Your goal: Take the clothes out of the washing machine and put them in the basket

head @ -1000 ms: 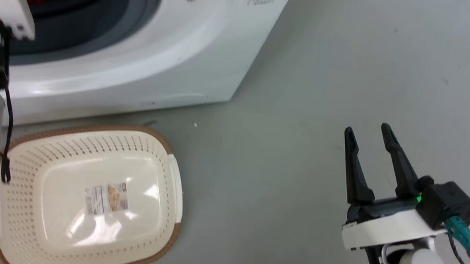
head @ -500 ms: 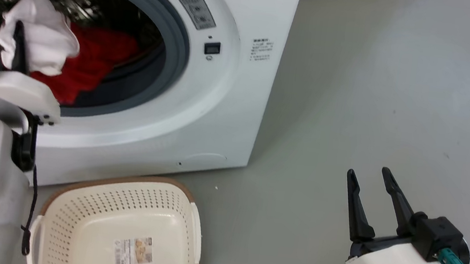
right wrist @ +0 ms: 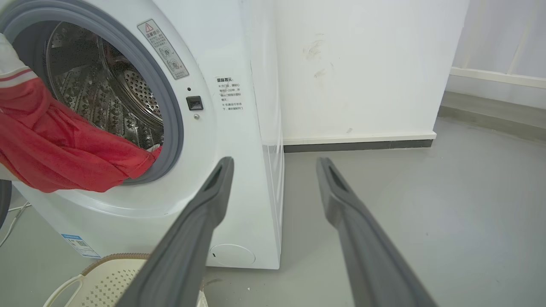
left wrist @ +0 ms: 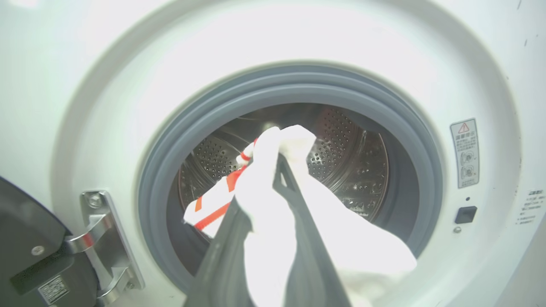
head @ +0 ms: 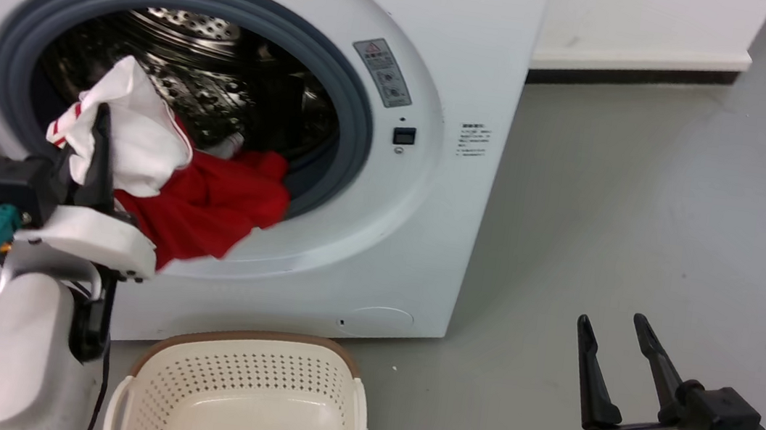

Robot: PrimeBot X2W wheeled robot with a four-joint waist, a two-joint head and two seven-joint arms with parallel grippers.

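My left gripper (head: 100,125) is shut on the clothes (head: 209,204), a white piece bunched around its fingers with red fabric hanging below over the grey ring of the washing machine (head: 429,199). In the left wrist view the clothes (left wrist: 264,204) wrap my dark fingers (left wrist: 294,200) in front of the steel drum (left wrist: 354,170). The cream basket (head: 244,395) sits on the floor below the washer's opening. My right gripper (head: 614,329) stands open at the lower right, over bare floor. In the right wrist view the red cloth (right wrist: 64,149) drapes out of the opening.
The washer's black-rimmed door (left wrist: 25,251) hangs open at the left on its metal hinge (left wrist: 102,238). A white wall with a dark skirting (head: 634,70) runs behind. Grey floor (head: 646,218) spreads to the right of the machine.
The head camera has tilted up, so the washer's opening shows fully. My left gripper has drawn the clothes outward; the red fabric now hangs over the ring. The right gripper stays open.
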